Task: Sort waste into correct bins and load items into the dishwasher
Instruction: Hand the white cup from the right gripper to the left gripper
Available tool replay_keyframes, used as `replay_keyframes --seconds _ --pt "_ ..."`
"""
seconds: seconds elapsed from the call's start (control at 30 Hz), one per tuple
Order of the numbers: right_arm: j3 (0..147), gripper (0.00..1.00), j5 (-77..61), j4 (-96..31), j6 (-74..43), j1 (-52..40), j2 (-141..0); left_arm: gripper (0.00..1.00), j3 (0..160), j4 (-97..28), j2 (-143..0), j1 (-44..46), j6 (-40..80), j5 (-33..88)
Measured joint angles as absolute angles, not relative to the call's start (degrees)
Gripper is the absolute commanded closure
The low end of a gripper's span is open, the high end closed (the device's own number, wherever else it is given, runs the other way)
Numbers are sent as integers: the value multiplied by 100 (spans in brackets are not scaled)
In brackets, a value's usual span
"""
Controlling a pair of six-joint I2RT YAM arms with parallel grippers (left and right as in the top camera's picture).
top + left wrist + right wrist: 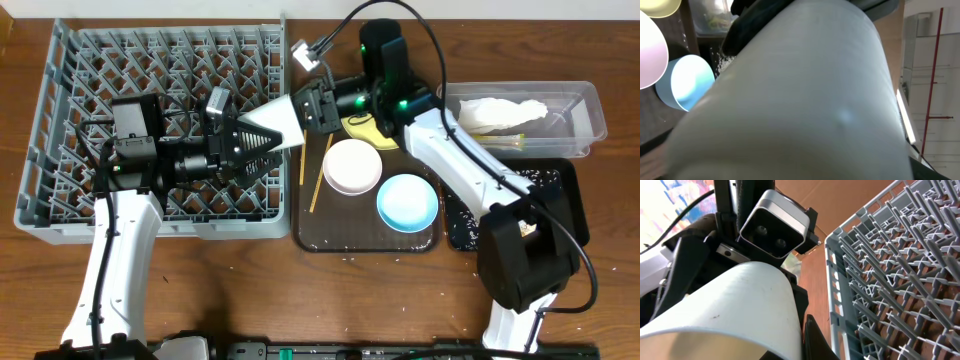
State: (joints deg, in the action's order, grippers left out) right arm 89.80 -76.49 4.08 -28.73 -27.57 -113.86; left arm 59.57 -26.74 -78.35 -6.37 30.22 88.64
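Observation:
A small white cup (274,122) lies on its side in the air over the right edge of the grey dish rack (100,60). My right gripper (308,112) is shut on its rim end. My left gripper (262,142) is open, its fingers spread around the cup's base end. The cup fills the left wrist view (800,100) and shows in the right wrist view (730,305) next to the rack (900,270). The white bowl (351,166), light blue bowl (407,201), yellow plate (362,126) and chopsticks (319,180) lie on the brown tray (365,242).
The clear tub (590,112) at the back right holds the crumpled napkin (500,113). The black tray (566,200) in front of it holds scattered rice grains. My right arm stretches across both toward the rack.

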Motion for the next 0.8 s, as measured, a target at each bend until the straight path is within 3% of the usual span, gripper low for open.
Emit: replay_keyframes --seconds 0.47,0.63,0.8 --pt "8978 99 -7988 -318 -2600 -2759 -11389 16 5957 -2672 -7835 -744 3022 8862" --pt "8978 99 -7913 -379 -2504 -2762 -11389 23 5957 -2676 -7835 -744 3028 8855" --pt "8980 99 -7907 -364 -2497 -2762 -11389 37 5955 -2685 -7835 -744 3041 8809"
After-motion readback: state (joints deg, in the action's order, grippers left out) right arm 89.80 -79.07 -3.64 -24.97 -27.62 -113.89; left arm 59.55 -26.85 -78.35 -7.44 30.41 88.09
